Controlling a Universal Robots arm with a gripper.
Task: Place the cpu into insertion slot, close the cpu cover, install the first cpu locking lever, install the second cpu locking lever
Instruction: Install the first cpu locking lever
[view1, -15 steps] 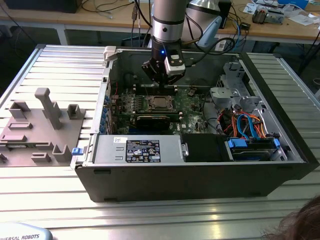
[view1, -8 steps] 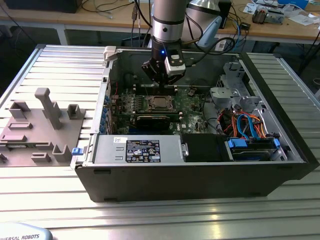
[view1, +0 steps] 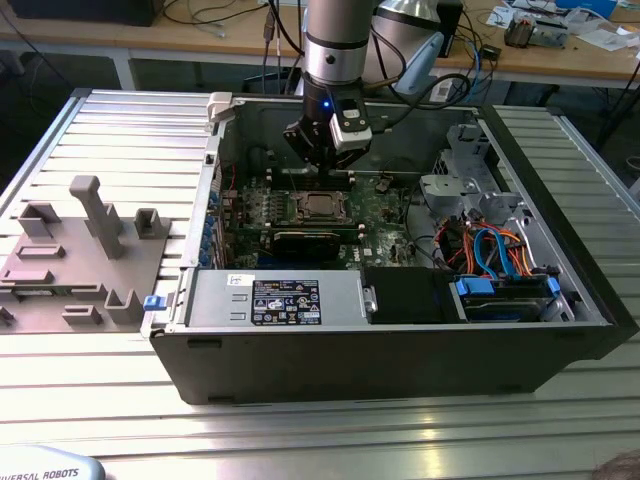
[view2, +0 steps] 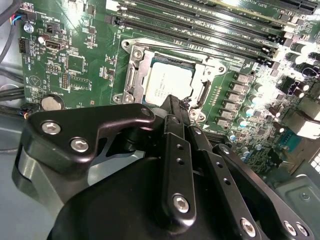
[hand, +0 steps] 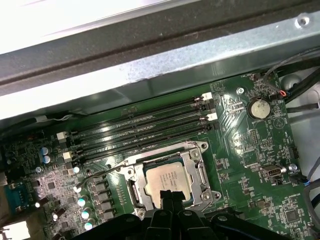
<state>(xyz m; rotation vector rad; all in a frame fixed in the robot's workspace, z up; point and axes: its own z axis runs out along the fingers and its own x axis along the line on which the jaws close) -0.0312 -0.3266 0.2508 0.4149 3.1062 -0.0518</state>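
Fingers (hand: 164, 201) on your black gripper (view2: 173, 101) are pressed together with nothing between them. Their tips aim down at the green circuit board (view2: 80, 65) inside the open grey computer case (view1: 400, 350) on the ribbed metal worktop (view1: 120, 130). Your small square silver-topped cpu (view2: 170, 82) sits in the dark square insertion slot (hand: 138, 189). The thin silvery windowed cpu cover (view2: 131, 75) lies flat around it, as far as you can judge. In both wrist views the tips hang close over the chip's edge on the gripper's side; you cannot tell whether they touch it. In the exterior view the chip lies straight below the gripper, left of the case's middle. A thin wire locking lever (hand: 100, 171) appears to stand free beside the frame.
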